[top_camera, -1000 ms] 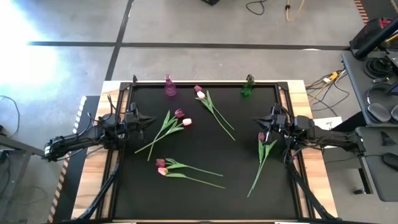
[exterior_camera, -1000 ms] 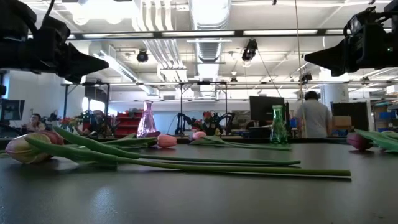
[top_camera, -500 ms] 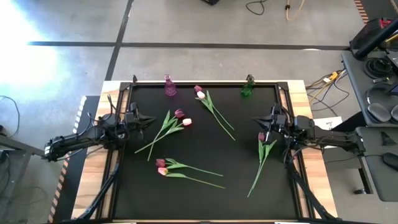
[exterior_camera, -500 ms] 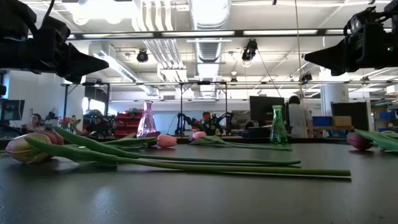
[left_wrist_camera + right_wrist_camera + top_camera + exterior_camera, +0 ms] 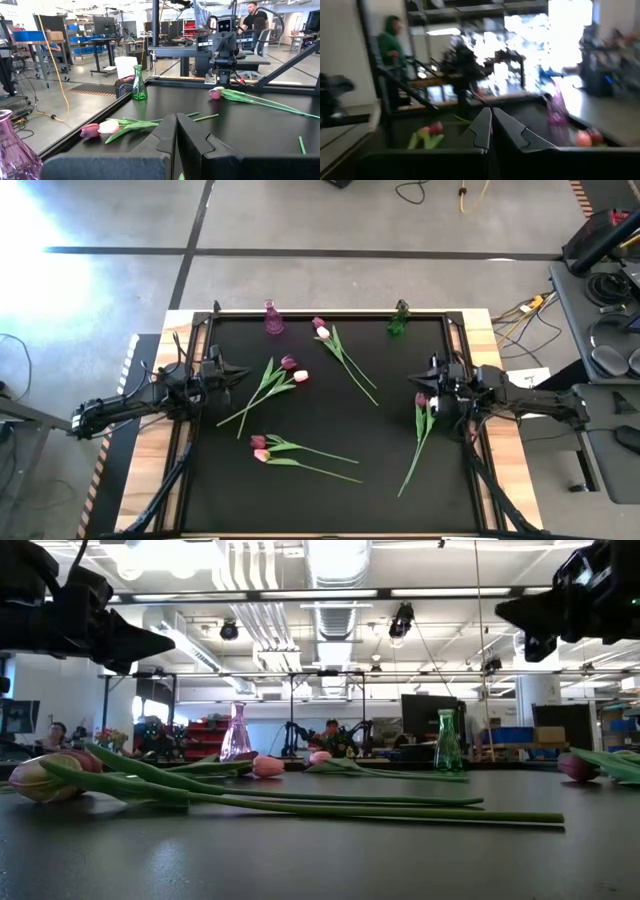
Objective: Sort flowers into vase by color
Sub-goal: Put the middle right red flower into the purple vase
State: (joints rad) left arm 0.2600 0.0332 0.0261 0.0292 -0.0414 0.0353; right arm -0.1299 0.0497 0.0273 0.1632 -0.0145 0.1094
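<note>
Tulips lie in pairs on the black table mat [image 5: 330, 500]. One maroon and pink pair [image 5: 293, 369] is near my left gripper [image 5: 240, 373]. Another pair [image 5: 320, 328] lies by the far edge, and a third pair [image 5: 260, 448] lies toward the near edge. The last tulips [image 5: 424, 402] lie just under my right gripper [image 5: 415, 383], their stems running toward the near edge. A purple vase [image 5: 272, 318] and a green vase [image 5: 399, 318] stand at the far edge. Both grippers hover above the table, shut and holding nothing.
The mat's raised frame [image 5: 320, 314] borders the work area, with wooden table margins outside it. In the left wrist view the green vase [image 5: 139, 84] and a far tulip pair [image 5: 100, 129] show. People and workshop equipment stand in the room beyond.
My right gripper has shifted a little toward the table's near edge, over the heads of the right-hand tulips, and its wrist picture is blurred by motion. My left gripper and all flowers have stayed put.
</note>
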